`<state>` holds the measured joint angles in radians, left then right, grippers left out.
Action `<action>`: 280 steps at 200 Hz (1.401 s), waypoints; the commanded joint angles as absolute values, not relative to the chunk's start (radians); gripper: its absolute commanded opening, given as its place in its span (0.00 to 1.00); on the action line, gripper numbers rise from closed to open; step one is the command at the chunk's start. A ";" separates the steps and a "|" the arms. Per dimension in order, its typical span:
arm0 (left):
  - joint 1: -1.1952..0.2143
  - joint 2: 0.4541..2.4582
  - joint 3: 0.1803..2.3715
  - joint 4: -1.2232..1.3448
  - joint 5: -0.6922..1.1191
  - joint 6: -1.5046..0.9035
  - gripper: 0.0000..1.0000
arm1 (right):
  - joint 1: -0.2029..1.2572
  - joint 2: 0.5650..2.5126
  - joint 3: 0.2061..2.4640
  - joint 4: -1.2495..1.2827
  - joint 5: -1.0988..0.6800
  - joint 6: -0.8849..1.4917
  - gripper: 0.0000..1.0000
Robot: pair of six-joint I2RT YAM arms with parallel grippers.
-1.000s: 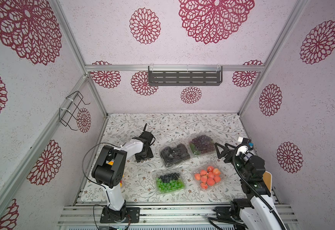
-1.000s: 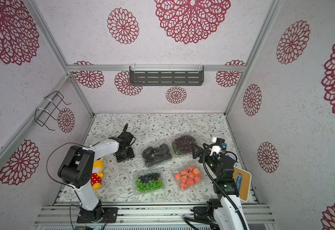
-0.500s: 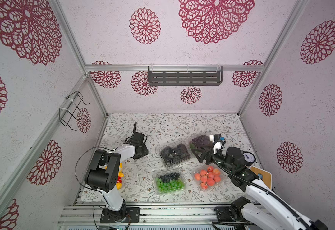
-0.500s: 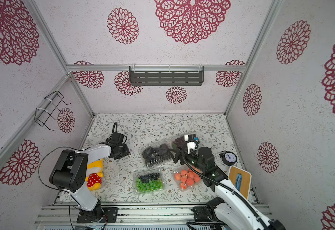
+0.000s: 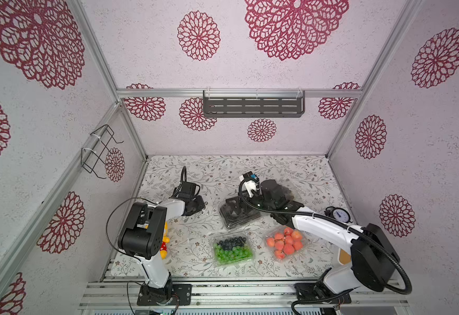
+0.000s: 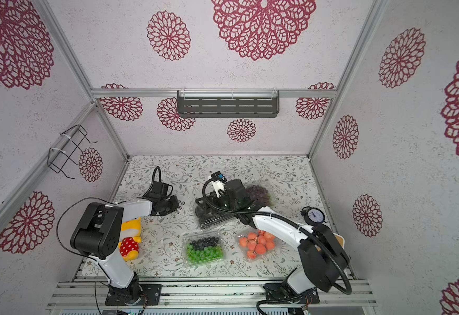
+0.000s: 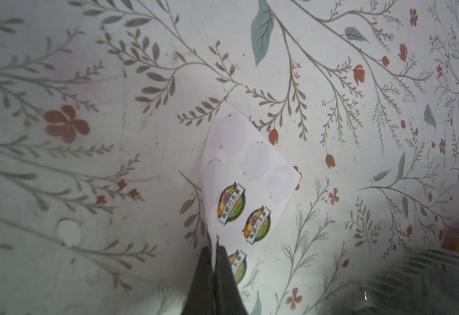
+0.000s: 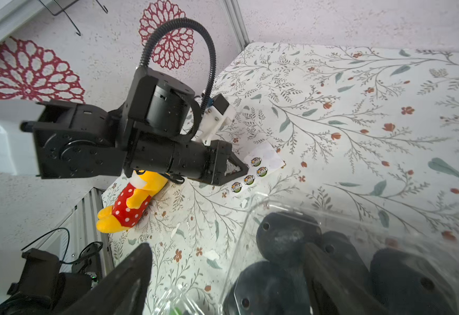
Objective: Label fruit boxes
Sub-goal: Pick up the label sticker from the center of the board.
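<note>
In both top views a yellow soft toy [image 6: 130, 240] in a red spotted dress lies at the left edge of the desk [image 5: 291, 169], partly under the left arm.

Just right of it, the left claw [image 7: 214, 251] is pressed together. It is pinching the edge of a white sticker sheet [image 7: 247, 169]. The sheet lies on the desk and its free corner points away from the claw. Some round stickers on it have pictures, and other spots are bare.

In the middle of a top view sits the box of black fruit [image 5: 236, 215]. Its long side goes left to right, with the right end a bit higher in the frame. The right claw [image 8: 227, 245] is spread wide over the left end of this box. One finger is outside the box and the other is over its clear lid. I cannot tell if it touches.

Below that, near the bottom middle, is the box of green and blue fruit [image 5: 232, 249]. Its long side also goes left to right. The blue fruit is on the far side and the green on the near side.

Up and to the right, the box of dark purple fruit [image 6: 261, 193] is mostly hidden behind the right arm, so I cannot tell which way it points.

The box of orange-red fruit [image 5: 285, 242] sits lower right, turned so a corner points to the bottom of the frame.

A small round dial [image 5: 337, 215] sits at the right edge.
</note>
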<state>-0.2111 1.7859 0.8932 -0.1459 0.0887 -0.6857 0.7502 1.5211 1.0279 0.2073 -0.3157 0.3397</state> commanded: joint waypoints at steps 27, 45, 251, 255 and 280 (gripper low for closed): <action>-0.212 1.715 0.835 -0.358 0.076 -0.666 0.00 | 0.755 1.519 1.090 0.195 -0.302 0.288 0.87; -0.210 1.629 0.839 -0.374 0.065 -0.655 0.00 | 0.747 1.504 1.078 0.212 -0.288 0.290 0.87; -0.470 0.874 0.776 -0.071 0.410 -0.649 0.00 | 0.598 1.332 0.857 0.848 -0.790 0.707 0.79; -0.470 0.873 0.775 -0.071 0.410 -0.650 0.00 | 0.598 1.338 0.864 0.840 -0.790 0.701 0.77; -0.474 0.883 0.770 -0.057 0.422 -0.661 0.00 | 0.603 1.404 0.897 0.903 -0.830 0.747 0.64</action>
